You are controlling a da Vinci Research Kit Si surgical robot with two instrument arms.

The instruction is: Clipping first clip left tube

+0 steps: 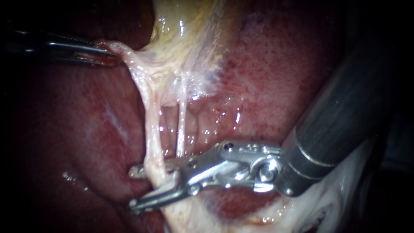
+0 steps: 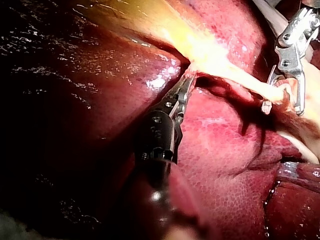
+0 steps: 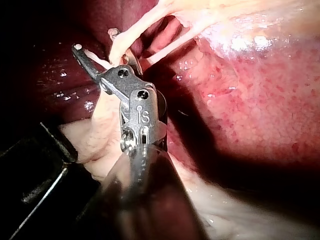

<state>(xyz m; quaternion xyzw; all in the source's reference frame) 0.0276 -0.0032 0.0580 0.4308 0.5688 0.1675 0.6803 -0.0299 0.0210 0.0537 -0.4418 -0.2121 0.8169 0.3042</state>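
Observation:
The left tube is a pale stretched strand running down from the gallbladder's yellowish tissue. A thinner right tube hangs beside it. My right instrument comes in from the right with its metal jaws open, one on each side of the left tube low down; the right wrist view shows the tube passing between the jaws. At the upper left, my left instrument is shut on a fold of gallbladder tissue and holds it taut; its own view shows that grip.
Dark red liver surrounds the tubes on both sides. Whitish tissue lies under the right instrument's shaft. In the left wrist view my right instrument is ahead and to the side, straddling the pale strand.

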